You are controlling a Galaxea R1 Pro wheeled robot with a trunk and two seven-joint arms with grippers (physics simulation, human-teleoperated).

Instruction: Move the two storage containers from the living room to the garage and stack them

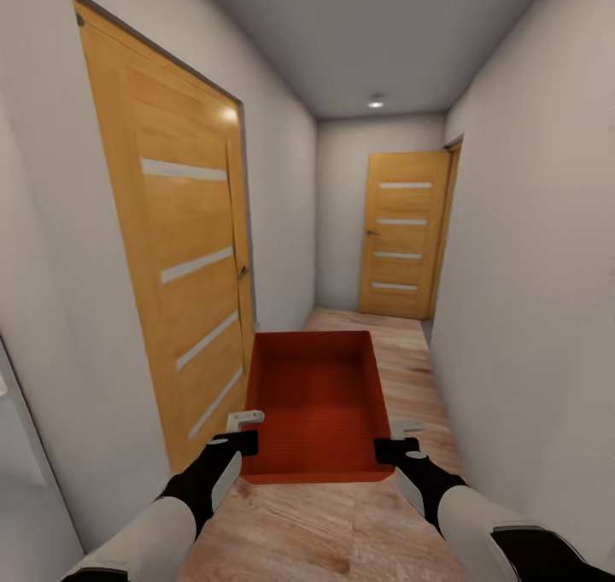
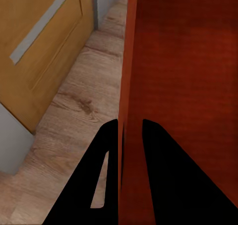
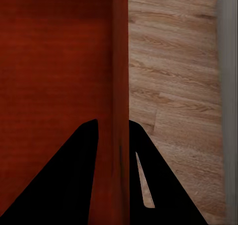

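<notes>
In the head view we see a narrow hallway with pale walls, a wood-plank floor (image 1: pixel 401 368), a wooden door (image 1: pixel 171 249) close on the left and a second wooden door (image 1: pixel 401 236) at the far end under a round ceiling light (image 1: pixel 376 102). An orange-red storage container (image 1: pixel 312 394) is carried low in front of us, open side up, above the plank floor and between both arms. The left gripper (image 1: pixel 243 432) sits at the container's near left corner and the right gripper (image 1: pixel 397 441) at its near right corner. In the left wrist view we see what the head view cannot resolve: the left gripper (image 2: pixel 130 136) straddles the container's side wall (image 2: pixel 130 61), one dark finger (image 2: pixel 99 165) outside and one inside, clamped on that wall, with the near door panel and plank floor beyond. In the right wrist view we see the same arrangement mirrored: the right gripper (image 3: pixel 114 136) is clamped on the opposite wall (image 3: pixel 120 61), one finger (image 3: pixel 148 175) outside over the floor, the other inside against the red interior.
</notes>
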